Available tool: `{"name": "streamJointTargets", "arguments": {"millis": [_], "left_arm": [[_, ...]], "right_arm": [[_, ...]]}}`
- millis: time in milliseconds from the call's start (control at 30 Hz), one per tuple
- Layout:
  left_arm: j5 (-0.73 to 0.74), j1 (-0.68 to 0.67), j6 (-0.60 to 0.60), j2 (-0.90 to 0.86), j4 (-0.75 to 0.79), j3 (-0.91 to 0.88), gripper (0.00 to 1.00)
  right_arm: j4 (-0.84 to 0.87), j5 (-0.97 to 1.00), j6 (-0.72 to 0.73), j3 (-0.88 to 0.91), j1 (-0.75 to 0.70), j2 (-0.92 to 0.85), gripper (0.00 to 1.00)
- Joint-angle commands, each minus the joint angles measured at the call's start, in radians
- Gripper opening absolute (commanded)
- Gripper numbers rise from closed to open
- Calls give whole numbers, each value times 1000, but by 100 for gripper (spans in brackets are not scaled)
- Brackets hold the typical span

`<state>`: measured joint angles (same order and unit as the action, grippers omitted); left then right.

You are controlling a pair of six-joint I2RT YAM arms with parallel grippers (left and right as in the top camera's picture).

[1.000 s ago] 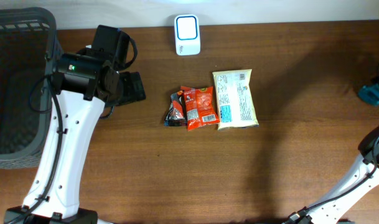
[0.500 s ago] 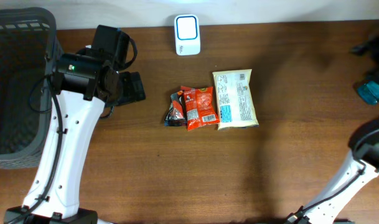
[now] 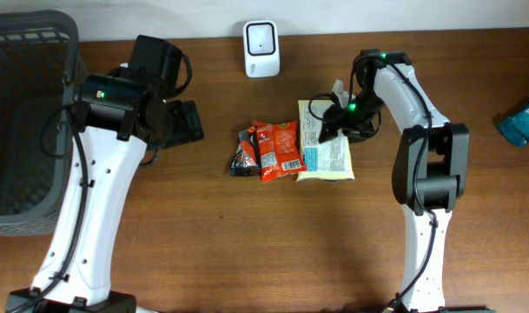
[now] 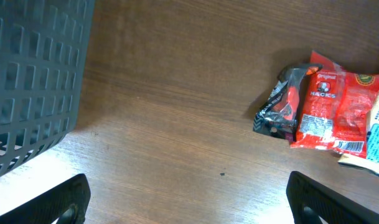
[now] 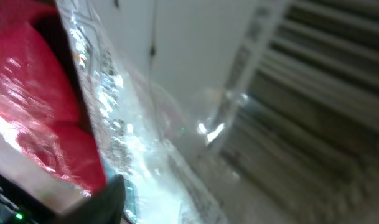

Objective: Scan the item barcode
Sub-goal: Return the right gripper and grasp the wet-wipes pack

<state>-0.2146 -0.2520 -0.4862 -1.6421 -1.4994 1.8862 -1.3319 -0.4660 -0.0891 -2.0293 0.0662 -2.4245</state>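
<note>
The right claw (image 3: 335, 116) is down at the right side of the pale snack packet (image 3: 327, 156); whether it grips, I cannot tell. The left claw (image 4: 192, 202) gapes wide, well apart, above the bench (image 3: 247, 243).

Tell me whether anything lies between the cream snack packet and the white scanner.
Nothing visible does. Only bare table separates the cream snack packet from the white scanner at the back edge. The red snack packet lies against its left side, off that path.
</note>
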Motion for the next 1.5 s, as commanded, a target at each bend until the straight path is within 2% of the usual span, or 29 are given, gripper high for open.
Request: {"name": "streamJointTargets", "arguments": {"millis": [0,67,167,200,267,300,367,400,500,600,667,700,733,767,800,900,967,1067,1167,1267,1300,1333,1367,1400,1467], "left_arm": [[-11,-1,16,4,2,3,99],[-11,-1,16,4,2,3,99],[-11,-1,16,4,2,3,99],[-11,-1,16,4,2,3,99],[-11,-1,16,4,2,3,99],[-11,-1,16,4,2,3,99],[-11,-1,16,4,2,3,99],[-11,-1,16,4,2,3,99],[-11,-1,16,4,2,3,99],[-11,-1,16,4,2,3,99],[-11,-1,16,4,2,3,99],[-11,-1,16,4,2,3,99],[-11,-1,16,4,2,3,99],[-11,-1,16,4,2,3,99],[-11,-1,16,4,2,3,99],[-11,-1,16,4,2,3,99],[-11,-1,16,4,2,3,99],[-11,-1,16,4,2,3,99],[-11,-1,16,4,2,3,99],[-11,-1,16,4,2,3,99],[-11,-1,16,4,2,3,99],[-11,-1,16,4,2,3,99],[-11,-1,16,4,2,3,99],[-11,-1,16,4,2,3,99],[-11,-1,16,4,2,3,99]], "right_arm": [[-2,52,41,-5,-8,14,31],[-34,183,136,-68,-19,28,19],[-187,485,254,-285,-13,62,18],[-270,642,320,-386,2,62,17],[-346,865,430,-466,37,62,17],[-348,925,443,-466,59,62,11],[-331,902,442,-428,91,60,14],[-320,827,436,-396,97,60,24],[-213,532,269,-219,87,60,50],[-83,456,255,-6,39,60,57],[-6,331,171,77,16,60,57],[25,308,171,103,5,60,52],[41,317,172,106,-3,60,23],[45,330,175,95,-11,61,7],[19,360,207,60,-21,62,4],[-107,520,266,-121,-27,62,4],[-216,691,296,-291,-5,62,4],[-343,904,400,-455,43,62,4],[-365,976,415,-480,157,62,4],[-307,976,438,-458,232,60,5],[-315,975,453,-455,233,60,50],[-332,975,489,-455,224,60,63],[-360,967,538,-455,197,60,68],[-367,904,540,-445,143,60,94],[-367,780,539,-421,35,60,99]]}}
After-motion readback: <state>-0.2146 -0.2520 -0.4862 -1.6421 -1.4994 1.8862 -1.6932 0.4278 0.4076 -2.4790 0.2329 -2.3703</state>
